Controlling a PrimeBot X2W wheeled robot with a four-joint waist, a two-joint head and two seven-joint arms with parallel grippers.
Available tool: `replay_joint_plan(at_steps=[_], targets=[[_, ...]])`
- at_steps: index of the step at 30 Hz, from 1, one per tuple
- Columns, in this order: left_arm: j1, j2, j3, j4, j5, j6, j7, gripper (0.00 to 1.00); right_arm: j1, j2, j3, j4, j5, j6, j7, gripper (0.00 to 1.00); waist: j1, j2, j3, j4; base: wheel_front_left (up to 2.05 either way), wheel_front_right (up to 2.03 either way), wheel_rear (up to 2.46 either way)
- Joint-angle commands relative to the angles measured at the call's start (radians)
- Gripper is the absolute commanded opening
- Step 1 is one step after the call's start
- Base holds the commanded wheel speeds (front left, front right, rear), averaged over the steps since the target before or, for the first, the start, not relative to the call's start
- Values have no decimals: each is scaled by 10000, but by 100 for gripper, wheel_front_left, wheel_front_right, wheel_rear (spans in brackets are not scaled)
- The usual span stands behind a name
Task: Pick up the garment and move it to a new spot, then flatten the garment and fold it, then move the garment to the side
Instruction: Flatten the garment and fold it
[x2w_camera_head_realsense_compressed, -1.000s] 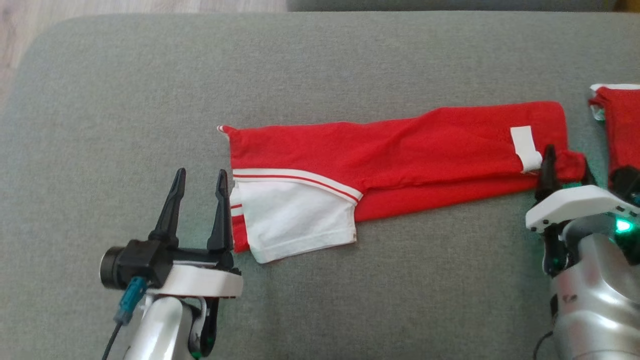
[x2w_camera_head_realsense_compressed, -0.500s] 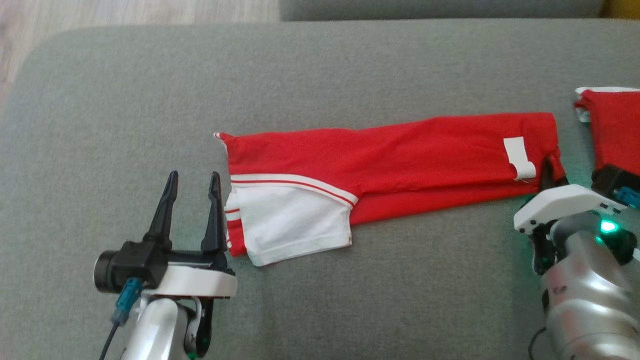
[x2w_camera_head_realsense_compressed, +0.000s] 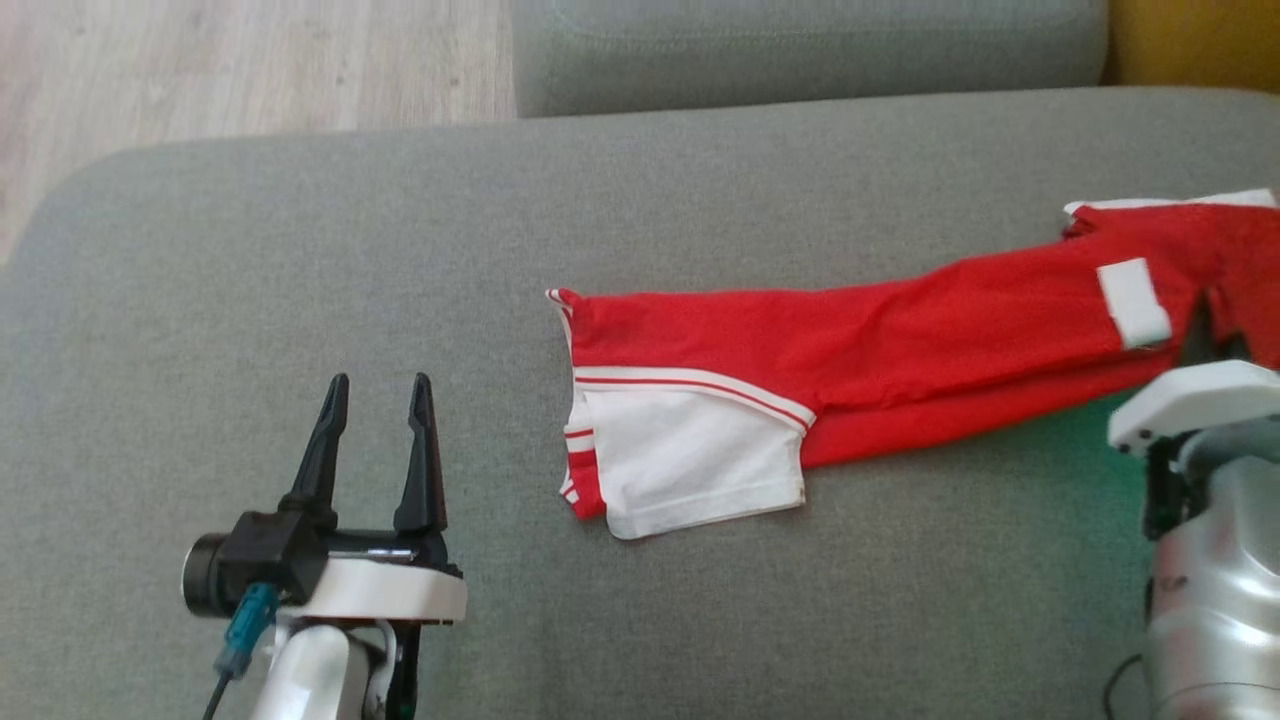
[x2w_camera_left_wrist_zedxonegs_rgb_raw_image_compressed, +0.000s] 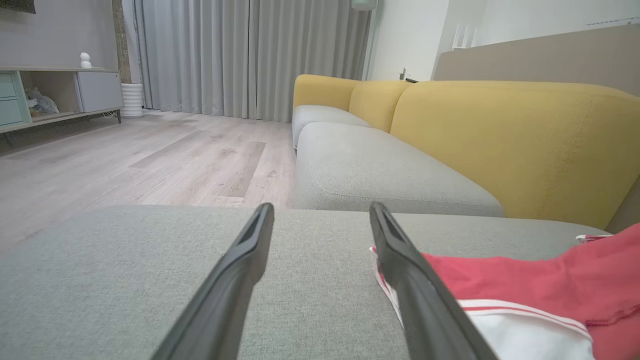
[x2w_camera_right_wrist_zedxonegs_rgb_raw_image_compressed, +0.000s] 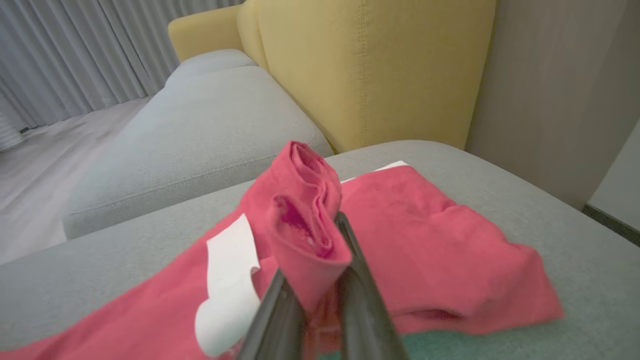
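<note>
Garment (x2w_camera_head_realsense_compressed: 850, 350) lies long across grey cushion (x2w_camera_head_realsense_compressed: 300, 250), white hem end toward L gripper (x2w_camera_head_realsense_compressed: 379, 385) (fingers wide apart, empty), bare cushion btwn them; R gripper (x2w_camera_right_wrist_zedxonegs_rgb_raw_image_compressed: 315, 250) pinched tight on bunched red fold at garment's far right edge

Grey cushion (x2w_camera_head_realsense_compressed: 300, 300) across most of frame, rounded corner at upper left. Red garment (x2w_camera_head_realsense_compressed: 850, 340) flat on it, folded into long band, running from centre out to right edge. White panel (x2w_camera_head_realsense_compressed: 690, 460) with red stripes at band's left end, lower centre. White label (x2w_camera_head_realsense_compressed: 1133, 302) near right end. Right end bunched, raised off cushion. Second grey cushion (x2w_camera_head_realsense_compressed: 800, 50) just behind, top centre.
</note>
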Motion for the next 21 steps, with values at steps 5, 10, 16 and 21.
replay_joint_plan(at_steps=[5,10,16,21], targets=[[-28,22,289,-439,-25,32,-95,100,-415,111,2070,-39,1504,-7,-95,0,1,-1,-463,193,0,0,0],[138,21,352,-507,39,36,-95,100,-255,115,5359,-123,4071,-7,-388,0,1,-1,-893,521,0,0,0],[187,22,310,-546,181,-32,-95,100,322,116,8279,-869,6140,-7,-502,0,1,-1,-1140,1102,0,0,0],[130,34,235,-507,256,-95,-95,100,569,117,9708,-999,7020,-7,-526,0,1,-1,-1127,1641,0,0,0]])
